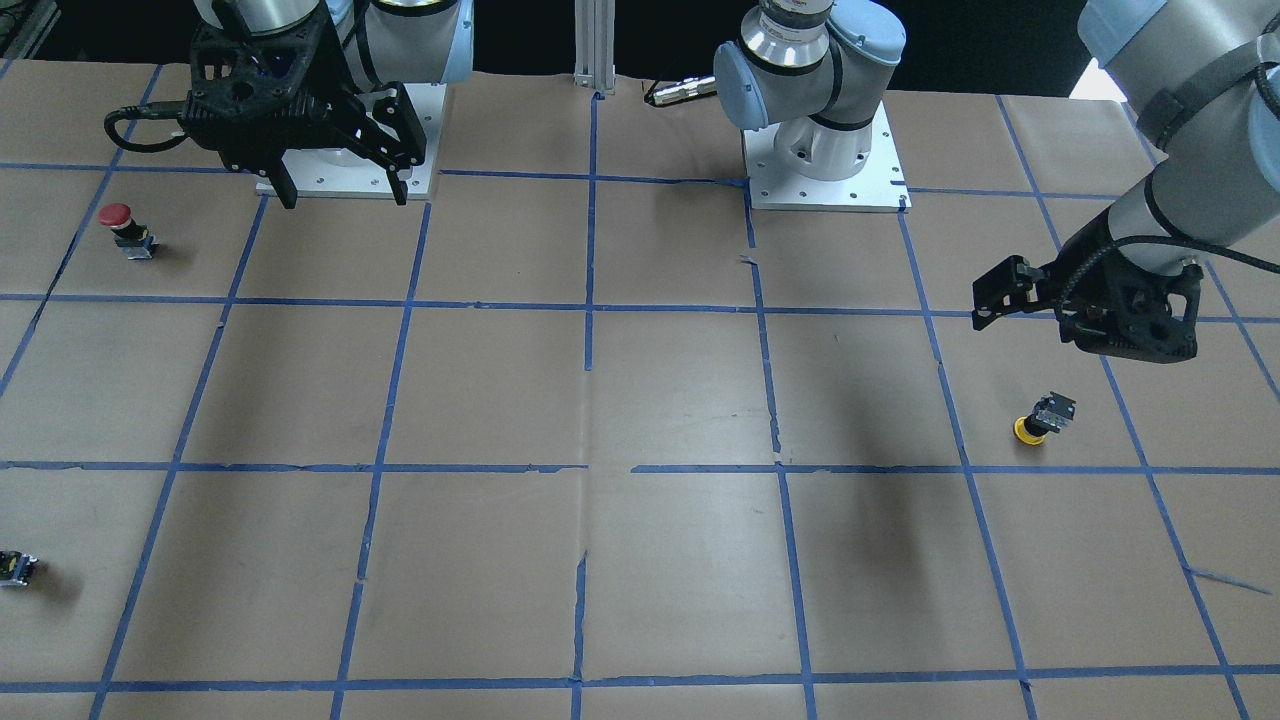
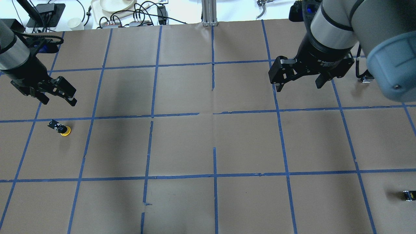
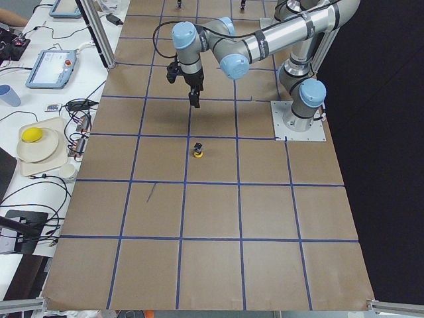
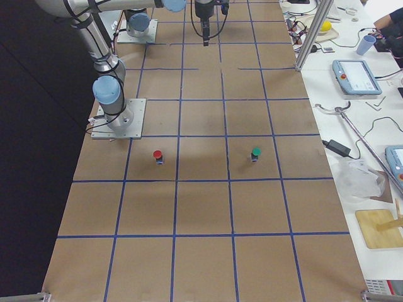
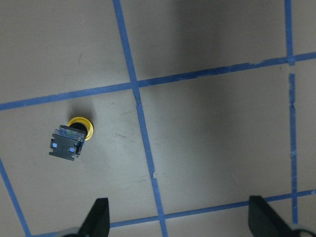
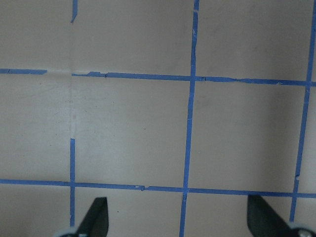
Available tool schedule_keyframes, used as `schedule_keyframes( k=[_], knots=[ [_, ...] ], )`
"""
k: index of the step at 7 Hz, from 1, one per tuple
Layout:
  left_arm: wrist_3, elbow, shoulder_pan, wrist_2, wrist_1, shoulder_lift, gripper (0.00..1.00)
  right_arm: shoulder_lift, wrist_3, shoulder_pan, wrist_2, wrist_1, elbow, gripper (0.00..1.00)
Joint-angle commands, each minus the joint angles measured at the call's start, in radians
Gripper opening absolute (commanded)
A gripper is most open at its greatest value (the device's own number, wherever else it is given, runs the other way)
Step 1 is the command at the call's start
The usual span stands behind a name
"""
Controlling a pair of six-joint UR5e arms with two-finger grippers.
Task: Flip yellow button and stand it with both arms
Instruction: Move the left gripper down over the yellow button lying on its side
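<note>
The yellow button rests cap-down and tilted on the brown paper, with its grey-black contact block up. It also shows in the overhead view, the left exterior view and the left wrist view. My left gripper hovers above the table a short way from the button, open and empty, with the button left of its fingertips. My right gripper is open and empty far across the table. The right wrist view shows only paper and tape between its fingertips.
A red-capped button stands near the right arm's base plate. A small dark switch block lies at the front view's left edge. A green-capped button shows in the right exterior view. Blue tape grids the paper.
</note>
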Motion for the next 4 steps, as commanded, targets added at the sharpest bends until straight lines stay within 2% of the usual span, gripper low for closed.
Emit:
schedule_keyframes(
  k=[1, 3, 4],
  knots=[
    [0.248, -0.078, 0.085, 0.033, 0.145, -0.041, 1.00, 0.001, 0.000, -0.002, 0.000, 0.000, 0.000, 1.00],
    [0.446, -0.107, 0.144, 0.028, 0.291, -0.119, 1.00, 0.003, 0.001, -0.005, 0.000, 0.000, 0.002, 1.00],
    [0.455, -0.112, 0.167, -0.003, 0.290, -0.134, 0.98, 0.001, 0.001, -0.008, -0.001, 0.000, 0.002, 1.00]
  ],
)
